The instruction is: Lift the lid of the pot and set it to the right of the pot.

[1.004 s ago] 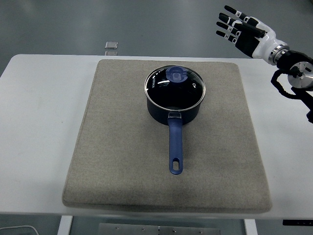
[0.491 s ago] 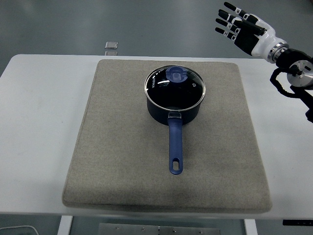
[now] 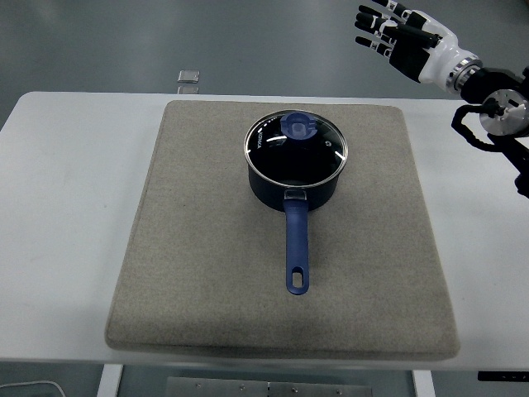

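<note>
Fingers of the black-and-white right hand [image 3: 402, 40] are spread, well apart from the glass, blue-knobbed pot lid [image 3: 295, 144], which is seated on the dark blue pot [image 3: 293, 188].

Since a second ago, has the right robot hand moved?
Yes. The right robot hand has shifted up and slightly left, farther beyond the mat's far right corner; fingers spread, empty.

Right arm raised at upper right

The right hand [image 3: 402, 41] hangs high, fingers spread and holding nothing, wrist angled leftward.
</note>
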You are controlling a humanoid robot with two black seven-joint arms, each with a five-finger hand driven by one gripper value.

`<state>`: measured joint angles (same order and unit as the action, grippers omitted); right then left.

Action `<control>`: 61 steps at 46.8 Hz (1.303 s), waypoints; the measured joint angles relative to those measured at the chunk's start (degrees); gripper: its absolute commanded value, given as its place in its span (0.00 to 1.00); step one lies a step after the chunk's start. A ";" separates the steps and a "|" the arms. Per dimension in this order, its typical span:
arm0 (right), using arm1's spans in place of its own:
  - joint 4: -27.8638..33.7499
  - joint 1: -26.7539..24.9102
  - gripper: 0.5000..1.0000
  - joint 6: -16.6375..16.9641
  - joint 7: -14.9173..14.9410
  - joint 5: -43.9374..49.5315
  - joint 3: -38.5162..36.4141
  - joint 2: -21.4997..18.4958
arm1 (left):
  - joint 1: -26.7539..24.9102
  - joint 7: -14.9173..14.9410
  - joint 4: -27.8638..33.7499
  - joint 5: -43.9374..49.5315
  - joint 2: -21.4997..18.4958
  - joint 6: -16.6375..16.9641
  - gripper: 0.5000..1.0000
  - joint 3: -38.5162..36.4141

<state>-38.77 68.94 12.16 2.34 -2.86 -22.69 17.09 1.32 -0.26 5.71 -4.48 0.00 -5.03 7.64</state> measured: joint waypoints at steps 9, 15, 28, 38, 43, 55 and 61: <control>-0.03 3.87 0.86 0.10 0.05 2.66 3.82 -0.13 | 0.00 0.00 0.00 0.00 0.00 -0.02 1.00 0.00; -0.24 6.01 0.86 0.23 0.05 5.21 6.72 -0.21 | -0.01 0.00 0.00 0.00 0.00 -0.02 1.00 0.00; -1.75 8.14 0.86 0.40 0.12 12.34 9.97 -0.30 | 0.00 0.00 0.01 0.00 0.00 0.01 1.00 0.00; -5.22 8.91 0.86 0.43 1.36 19.54 13.38 0.15 | -0.02 0.00 0.00 0.00 0.00 0.01 1.00 0.00; -6.98 9.07 0.86 0.63 1.69 23.27 14.23 0.74 | 0.00 0.00 0.00 0.00 0.00 -0.02 1.00 0.00; -9.70 12.44 0.86 3.92 1.80 31.09 18.43 3.08 | -0.01 0.00 0.00 0.00 0.00 -0.03 1.00 0.00; -10.79 13.47 0.86 5.42 1.81 36.51 19.66 3.62 | 0.01 0.00 0.00 0.00 0.00 0.01 1.00 0.00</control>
<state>-49.55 82.42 17.58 4.15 33.65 -3.03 20.72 1.33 -0.26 5.71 -4.48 0.00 -5.02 7.64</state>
